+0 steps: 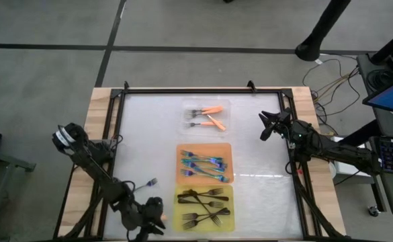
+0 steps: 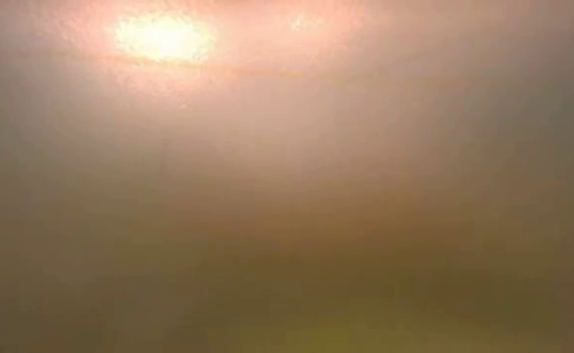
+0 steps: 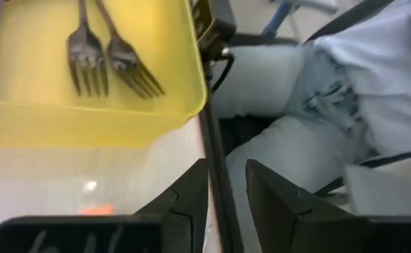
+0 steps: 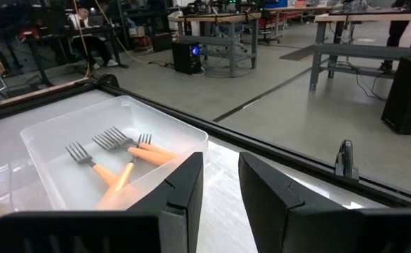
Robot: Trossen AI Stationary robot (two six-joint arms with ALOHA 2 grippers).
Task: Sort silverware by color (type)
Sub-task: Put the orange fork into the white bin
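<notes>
Three trays stand in a row down the table's middle. The clear tray (image 1: 206,115) at the far end holds orange-handled forks (image 4: 124,165). In the orange tray (image 1: 227,153) lie teal-handled forks (image 1: 203,166). The yellow tray (image 1: 228,218), nearest the front edge, holds black forks (image 1: 206,205), two of them (image 3: 86,60) showing in the left wrist view. One teal-handled fork (image 1: 149,183) lies on the bare table left of the trays. My left gripper (image 1: 156,218) hovers open at the yellow tray's near left corner (image 3: 191,105). My right gripper (image 1: 264,126) waits open right of the clear tray.
A small orange thing (image 3: 96,209) shows on the table under my left gripper; what it is I cannot tell. A seated person's legs (image 3: 296,112) are just beyond the table's near frame bar (image 3: 216,151). The low view is a blank glare.
</notes>
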